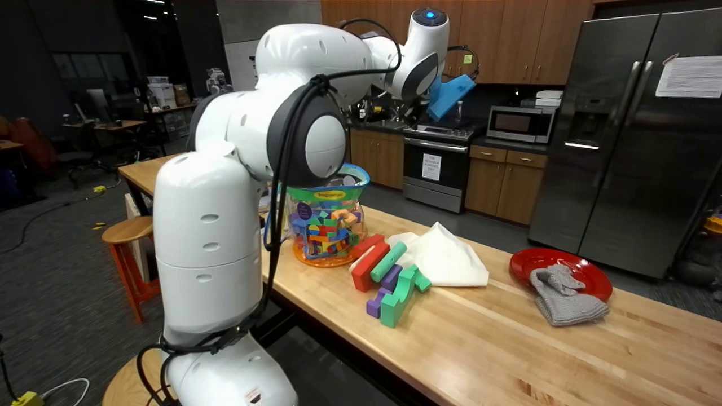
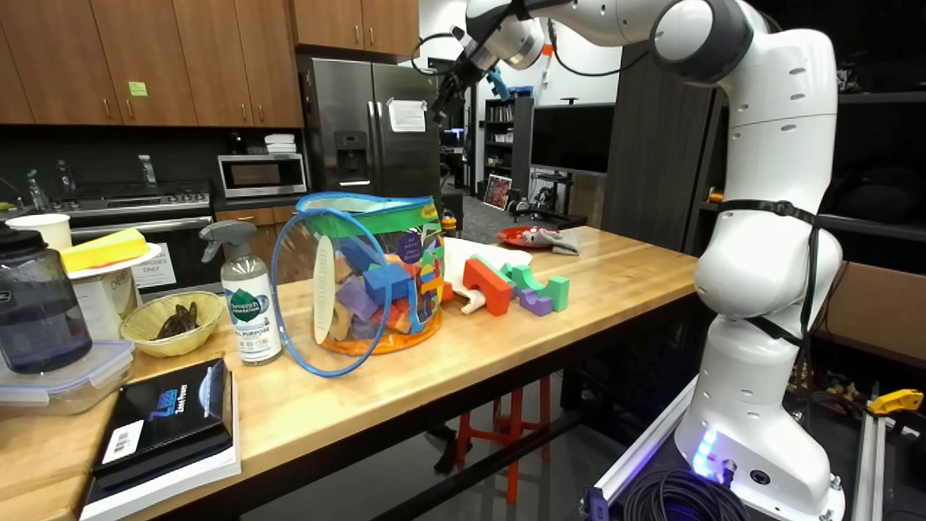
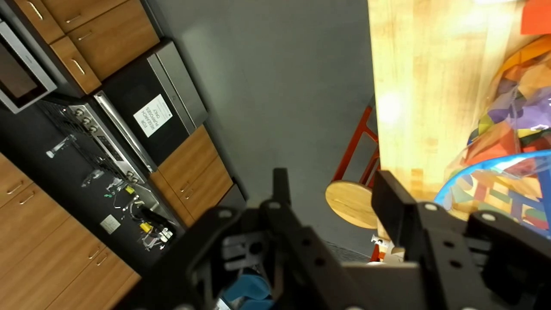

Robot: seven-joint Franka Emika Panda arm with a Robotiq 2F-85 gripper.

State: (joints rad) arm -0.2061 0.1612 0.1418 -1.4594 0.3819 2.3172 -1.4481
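Note:
My gripper (image 3: 333,185) stands open in the wrist view, with a gap between its dark fingers (image 3: 389,185) and nothing held. In an exterior view the gripper (image 2: 446,105) hangs high above the table, touching nothing. Below it, a see-through bag of colored blocks (image 1: 330,225) with a blue rim stands on the wooden table (image 1: 479,338). Beside the bag lie a red block (image 1: 369,265), a green cylinder (image 1: 389,262), a green arched block (image 1: 397,296) and purple blocks (image 1: 374,304). A white cloth (image 1: 451,262) is heaped behind them.
A red plate (image 1: 522,262) with a grey knitted cloth (image 1: 569,304) sits farther along the table. Past the bag are a spray bottle (image 2: 249,304), a basket (image 2: 173,340), a black box (image 2: 166,412) and a dark jug (image 2: 40,304). A stool (image 3: 351,202) stands by the table edge.

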